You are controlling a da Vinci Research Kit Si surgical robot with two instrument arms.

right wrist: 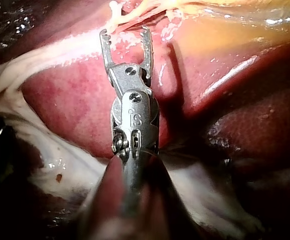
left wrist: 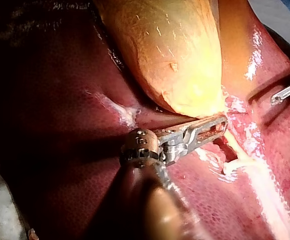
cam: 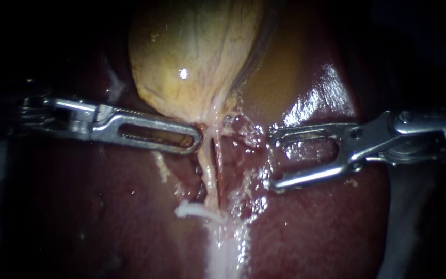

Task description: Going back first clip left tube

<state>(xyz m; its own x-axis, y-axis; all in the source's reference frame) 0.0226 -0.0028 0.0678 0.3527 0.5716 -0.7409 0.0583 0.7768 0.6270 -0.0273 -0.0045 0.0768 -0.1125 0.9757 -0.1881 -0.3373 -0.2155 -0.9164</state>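
The yellow gallbladder (cam: 192, 57) lies on the dark red liver (cam: 104, 206). From its neck, pale tubes (cam: 209, 173) run down, with a dark slit between them. My left instrument (cam: 197, 139) comes in from the left. Its slotted jaws lie together, their tip at the gallbladder's neck, shut on tissue there. The left wrist view shows the same jaws (left wrist: 219, 122) under the gallbladder's (left wrist: 174, 55) lower end. My right instrument (cam: 270, 161) stands to the right of the tubes with its jaws wide open and nothing between them. In the right wrist view those jaws (right wrist: 126, 35) stop short of the pale tubes (right wrist: 135, 15).
A white clip sits across the lower part of the left tube, and pale wet tissue (cam: 228, 248) runs on downward. Wet glistening liver (cam: 321, 93) rises above the right instrument. The right instrument's jaw tips (left wrist: 287, 92) show at the far side of the left wrist view.
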